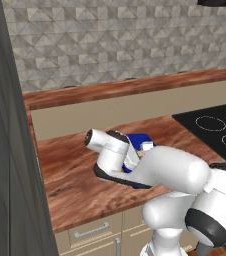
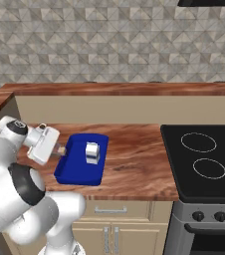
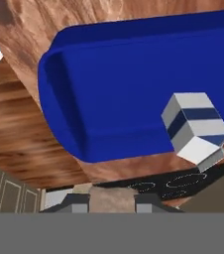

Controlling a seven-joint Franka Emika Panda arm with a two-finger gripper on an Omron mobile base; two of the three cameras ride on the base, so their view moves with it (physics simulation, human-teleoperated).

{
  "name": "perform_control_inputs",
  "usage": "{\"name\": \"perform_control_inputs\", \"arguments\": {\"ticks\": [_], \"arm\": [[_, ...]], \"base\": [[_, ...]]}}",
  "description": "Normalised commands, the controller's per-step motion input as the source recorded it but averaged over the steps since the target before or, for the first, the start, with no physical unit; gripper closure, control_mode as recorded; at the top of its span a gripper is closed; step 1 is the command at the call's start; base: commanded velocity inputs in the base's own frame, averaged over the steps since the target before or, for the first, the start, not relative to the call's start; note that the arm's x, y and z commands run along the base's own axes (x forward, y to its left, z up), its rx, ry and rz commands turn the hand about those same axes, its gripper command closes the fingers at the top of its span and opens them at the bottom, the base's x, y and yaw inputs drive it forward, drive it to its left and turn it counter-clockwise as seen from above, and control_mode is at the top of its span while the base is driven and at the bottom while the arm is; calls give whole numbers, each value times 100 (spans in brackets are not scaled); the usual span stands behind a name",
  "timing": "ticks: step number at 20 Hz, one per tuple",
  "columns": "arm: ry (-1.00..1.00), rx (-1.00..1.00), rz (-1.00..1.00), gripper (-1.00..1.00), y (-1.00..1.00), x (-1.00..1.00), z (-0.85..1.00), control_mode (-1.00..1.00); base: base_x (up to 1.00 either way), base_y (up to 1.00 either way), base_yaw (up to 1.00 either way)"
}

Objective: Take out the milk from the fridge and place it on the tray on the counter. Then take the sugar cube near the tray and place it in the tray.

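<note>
The blue tray (image 2: 78, 175) lies on the wood-grain counter (image 2: 134, 159). The milk (image 2: 91, 152), a white carton with a blue band, stands upright inside it. In the hand view the tray (image 3: 114, 89) fills the middle, with the milk (image 3: 196, 126) at its right. My gripper (image 2: 60, 149) hovers at the tray's left rim. It is shut on the sugar cube (image 3: 113, 197), a pale beige block between the two dark fingertips (image 3: 77, 203). In the left base view my arm hides the gripper, and behind it show the tray (image 1: 140, 138) and the milk (image 1: 147, 146).
A black stovetop (image 2: 204, 154) adjoins the counter on the right. The fridge's grey side (image 1: 5, 150) rises at the left. A raised wooden ledge (image 2: 124, 89) runs along the tiled back wall. Beige drawers with metal handles (image 2: 107, 210) sit below the counter.
</note>
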Motion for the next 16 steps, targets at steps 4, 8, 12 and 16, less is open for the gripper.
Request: {"name": "perform_control_inputs", "arguments": {"ticks": [4, 8, 12, 16], "arm": [[15, 14, 2, 100, -39, 0, 0, -100], [26, 5, 0, 100, -2, 0, -5, -100], [29, 0, 0, 100, 0, 10, -14, -100], [16, -1, 0, 100, 0, 14, -15, -100]], "base": [[0, 0, 0], [0, 0, 0], [0, 0, 0], [0, 0, 0]]}}
